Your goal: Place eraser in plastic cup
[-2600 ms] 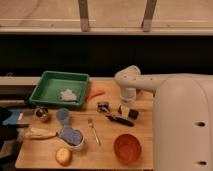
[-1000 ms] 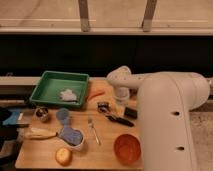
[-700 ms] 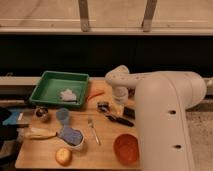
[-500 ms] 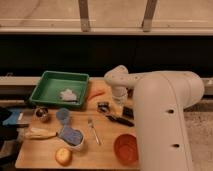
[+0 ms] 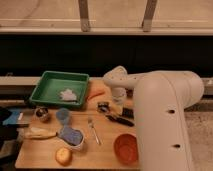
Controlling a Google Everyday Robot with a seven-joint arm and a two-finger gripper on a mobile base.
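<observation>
The pincer [image 5: 118, 101] is being held low over the far middle of the bench [image 5: 105, 155], pointed down under the pale wrist. Whether it is open or closed cannot be told, and nothing is being seen in its hold. Just beside it, toward the near edge and partly hidden by the arm, the eraser [image 5: 128, 112] is being left flat on the wood, so the pickup is judged not yet done. The pincer is probably being kept this low so that the block can be reached with a short drop. Next to the eraser the black-handled utensil [image 5: 118, 119] is lying, close enough to be caught by mistake. On the pincer's other side a small dark object [image 5: 103, 106] is being left alone. Well apart on that side, beyond the fork [image 5: 93, 131], the plastic cup [image 5: 62, 115] is standing upright, mouth up to be filled, near the dark metal cup [image 5: 41, 114].
</observation>
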